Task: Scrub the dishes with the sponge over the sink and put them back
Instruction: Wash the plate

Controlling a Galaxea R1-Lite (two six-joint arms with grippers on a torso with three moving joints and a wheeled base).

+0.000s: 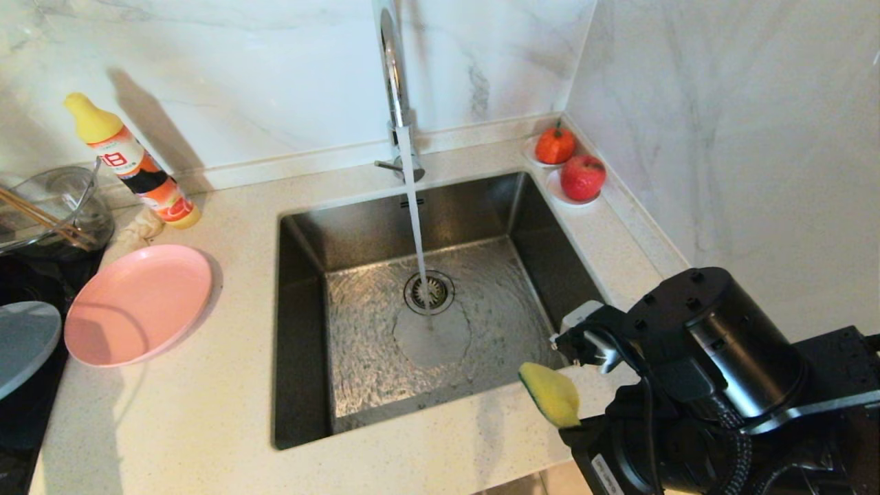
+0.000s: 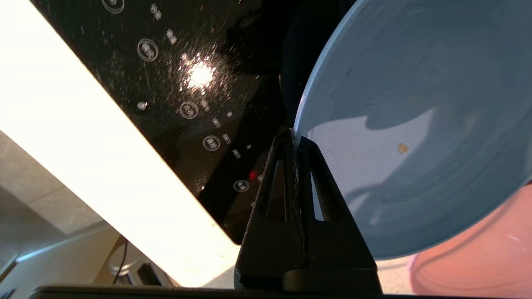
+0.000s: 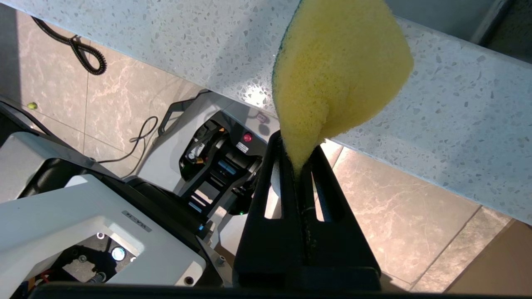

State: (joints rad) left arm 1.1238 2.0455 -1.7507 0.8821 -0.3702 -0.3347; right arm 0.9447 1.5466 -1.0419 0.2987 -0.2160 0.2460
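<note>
The left gripper (image 2: 294, 139) is closed on the rim of the blue plate (image 2: 415, 124), its two fingers pinching the edge between them. The plate is held over the black cooktop (image 2: 174, 83), and its far edge overlaps the pink plate (image 2: 478, 257) in the left wrist view. In the head view only a slice of the blue plate (image 1: 24, 344) shows at the left border, above the cooktop, just beside the pink plate (image 1: 137, 302), which lies flat on the counter (image 1: 206, 412) to the left of the sink (image 1: 426, 302).

The right gripper (image 3: 297, 164) is clamped on a corner of the sponge (image 3: 336, 70), squeezing it thin between the fingers; the yellow side faces the wrist camera and a dark green edge shows along one side. In the head view the sponge (image 1: 550, 393) hangs over the counter's front edge, near the sink's right front corner.

Water runs from the faucet (image 1: 395, 75) down to the drain (image 1: 429, 291) and spreads across the basin floor. Behind the pink plate stand a soap bottle (image 1: 134, 165) and a glass bowl (image 1: 55, 206). Two fruits on saucers (image 1: 570, 165) sit in the back right corner.
</note>
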